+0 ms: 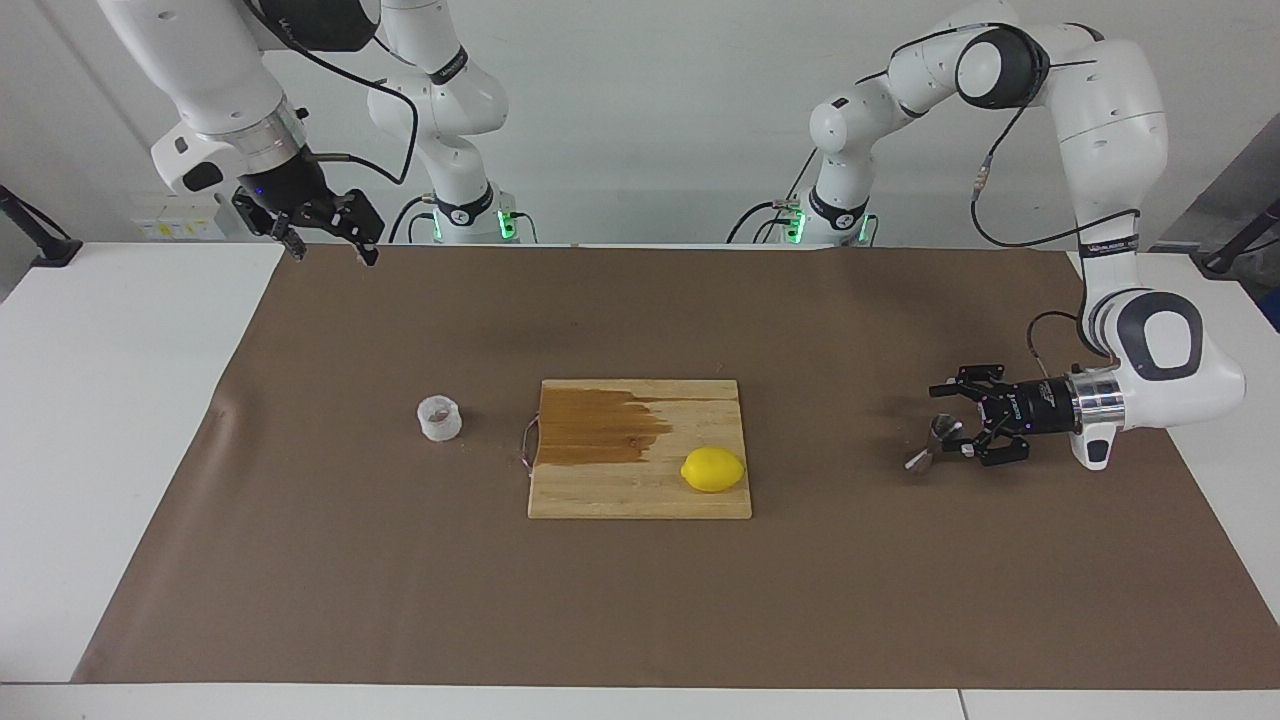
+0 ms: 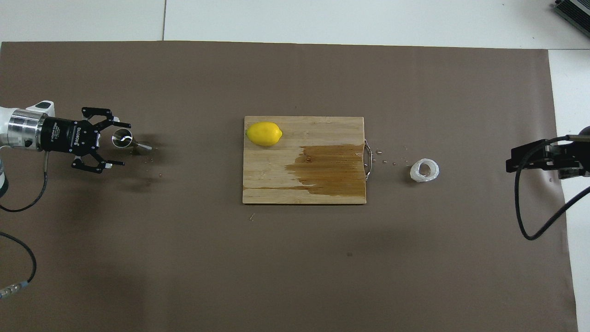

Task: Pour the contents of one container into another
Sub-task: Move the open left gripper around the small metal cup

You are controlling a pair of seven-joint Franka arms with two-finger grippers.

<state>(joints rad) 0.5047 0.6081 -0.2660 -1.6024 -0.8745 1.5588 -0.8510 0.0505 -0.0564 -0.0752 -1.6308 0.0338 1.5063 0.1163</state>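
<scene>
The steel jigger (image 1: pixel 928 445) (image 2: pixel 123 138) stands on the brown mat at the left arm's end of the table. My left gripper (image 1: pixel 955 422) (image 2: pixel 118 144) lies level and low over the mat, open, with a finger on either side of the jigger's upper cone. I cannot tell whether a finger touches it. The small white plastic cup (image 1: pixel 439 418) (image 2: pixel 424 170) with brownish bits inside stands on the mat toward the right arm's end, beside the board's handle. My right gripper (image 1: pixel 333 256) (image 2: pixel 512 164) waits open, high over the mat's edge at its own end.
A wooden cutting board (image 1: pixel 640 495) (image 2: pixel 276 184) with a dark wet patch lies mid-table, a lemon (image 1: pixel 712 469) (image 2: pixel 264 133) on it. Small drops dot the mat between board and cup. The brown mat (image 1: pixel 400 600) covers most of the white table.
</scene>
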